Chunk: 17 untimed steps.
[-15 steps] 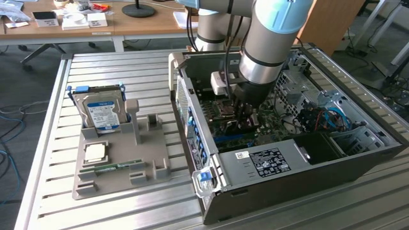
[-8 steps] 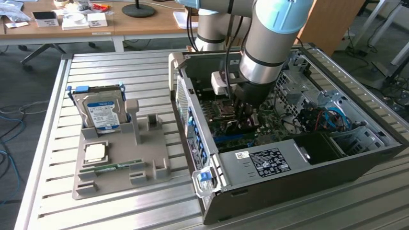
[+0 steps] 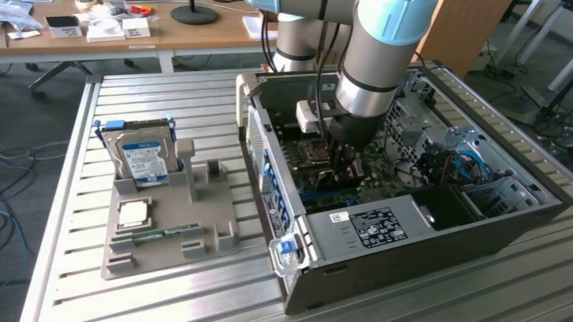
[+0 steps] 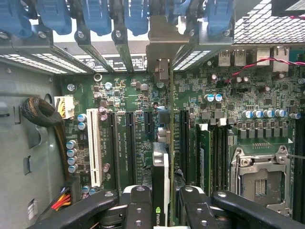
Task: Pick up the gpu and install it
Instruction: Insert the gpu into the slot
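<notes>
My gripper [image 3: 345,169] reaches down inside the open computer case [image 3: 421,255], just above the green motherboard [image 4: 124,95]. It is shut on the gpu [image 4: 161,167], which the wrist view shows edge-on between the two black fingers [image 4: 138,202]. The card stands upright over the long black expansion slots [image 4: 129,143]. Its pale metal bracket [image 4: 161,59] sits at the rear slot openings of the case. Whether the card's edge is in a slot I cannot tell. In the exterior view the arm hides most of the card.
A grey parts holder [image 3: 166,228] at the exterior view's left carries a hard drive with a blue label [image 3: 143,157], a processor [image 3: 134,213] and a green memory stick [image 3: 166,233]. Blue slot latches [image 4: 95,16], the processor socket [image 4: 259,179], a cable bundle [image 4: 40,112] and the case walls surround the gripper.
</notes>
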Tool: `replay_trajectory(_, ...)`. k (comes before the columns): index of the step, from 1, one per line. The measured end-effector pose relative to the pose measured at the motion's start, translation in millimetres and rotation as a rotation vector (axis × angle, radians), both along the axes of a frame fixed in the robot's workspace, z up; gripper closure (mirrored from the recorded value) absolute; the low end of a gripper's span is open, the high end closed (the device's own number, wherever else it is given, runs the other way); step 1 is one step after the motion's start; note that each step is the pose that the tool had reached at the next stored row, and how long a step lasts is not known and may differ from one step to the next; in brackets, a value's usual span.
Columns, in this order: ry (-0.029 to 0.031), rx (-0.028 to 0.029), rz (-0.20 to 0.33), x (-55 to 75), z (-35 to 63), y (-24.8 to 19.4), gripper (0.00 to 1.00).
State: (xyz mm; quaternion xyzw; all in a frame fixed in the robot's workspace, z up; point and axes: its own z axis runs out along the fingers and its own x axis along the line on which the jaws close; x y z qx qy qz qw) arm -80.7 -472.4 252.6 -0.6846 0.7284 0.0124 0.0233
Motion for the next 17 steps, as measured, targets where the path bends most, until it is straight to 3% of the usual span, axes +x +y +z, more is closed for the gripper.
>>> replay_trajectory(17,-0.0001,-0.0005,-0.011,0.4,-0.7,1.2,0.73)
